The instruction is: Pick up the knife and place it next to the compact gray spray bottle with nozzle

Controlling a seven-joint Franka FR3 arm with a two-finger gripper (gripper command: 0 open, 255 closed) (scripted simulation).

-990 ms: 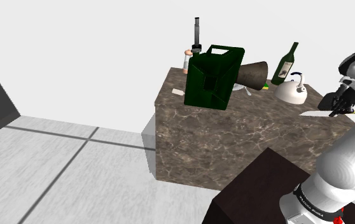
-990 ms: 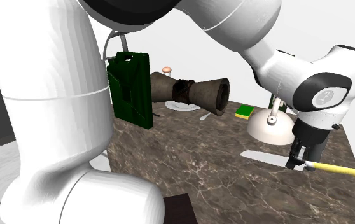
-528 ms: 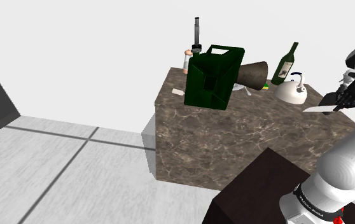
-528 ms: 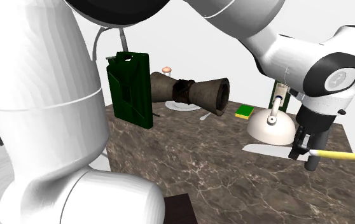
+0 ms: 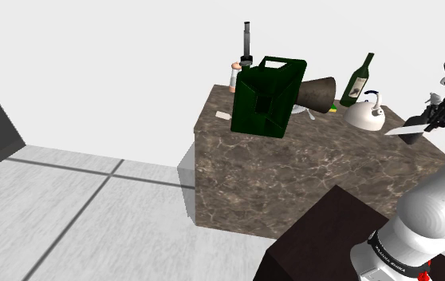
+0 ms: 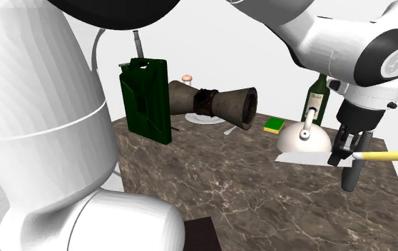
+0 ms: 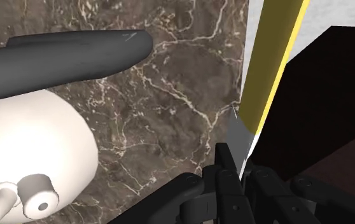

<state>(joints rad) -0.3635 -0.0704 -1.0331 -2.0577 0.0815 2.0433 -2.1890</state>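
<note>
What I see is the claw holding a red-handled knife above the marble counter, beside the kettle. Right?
No: the knife has a yellow handle, not red; the second exterior view shows it. The gripper holds it above the counter, beside the kettle.

The white kettle (image 6: 303, 141) is taken as the reference. On its near side in the second exterior view, a broad stretch of bare marble surface (image 6: 212, 178) is left open for passage. Behind the kettle, room is taken up by a green wine bottle (image 6: 315, 100) and a sponge (image 6: 273, 126). Well apart from the kettle, a brown tube (image 6: 215, 103) lying on its side and an upright green canister (image 6: 146, 100) form a barrier. The tool (image 6: 349, 155), clamped on the knife (image 6: 394, 155), is held above the surface just beside the kettle.
</note>
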